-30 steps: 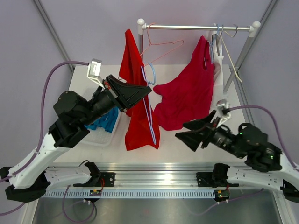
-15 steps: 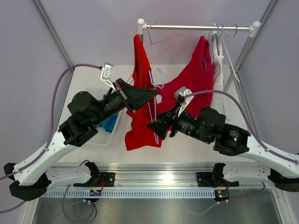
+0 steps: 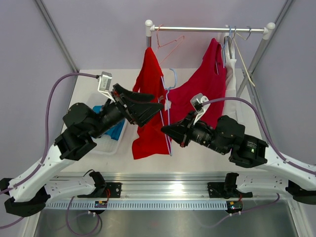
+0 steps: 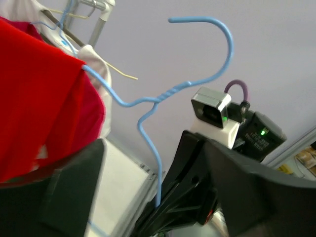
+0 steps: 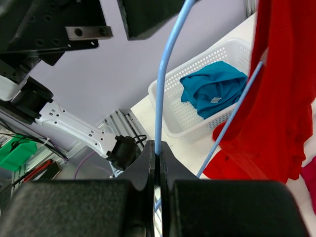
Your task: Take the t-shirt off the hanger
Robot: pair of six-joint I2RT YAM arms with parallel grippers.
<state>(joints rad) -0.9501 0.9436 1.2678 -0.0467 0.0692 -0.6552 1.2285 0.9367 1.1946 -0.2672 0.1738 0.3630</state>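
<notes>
The red t-shirt (image 3: 149, 129) hangs on the blue wire hanger (image 3: 171, 75), whose hook is off the rail. My right gripper (image 3: 164, 130) is shut on the hanger's wire, seen pinched between its jaws (image 5: 157, 148) in the right wrist view. My left gripper (image 3: 159, 101) stands open around the shirt's upper part beside the hanger's neck. In the left wrist view the hanger (image 4: 207, 29) rises between the open fingers and the t-shirt (image 4: 39, 98) sits at the left. The shirt (image 5: 281, 98) also fills the right of the right wrist view.
A darker red shirt (image 3: 205, 94) and a white garment (image 3: 230, 74) hang on the rail (image 3: 207, 28), with a pink hanger (image 3: 168, 43) and several others (image 3: 238, 39). A white basket (image 3: 106, 143) with a blue cloth (image 5: 212, 89) sits at the left.
My left gripper has opened and let go. My right gripper moved in from the right and shut on the blue hanger wire. The hanger and shirt shifted slightly right.
</notes>
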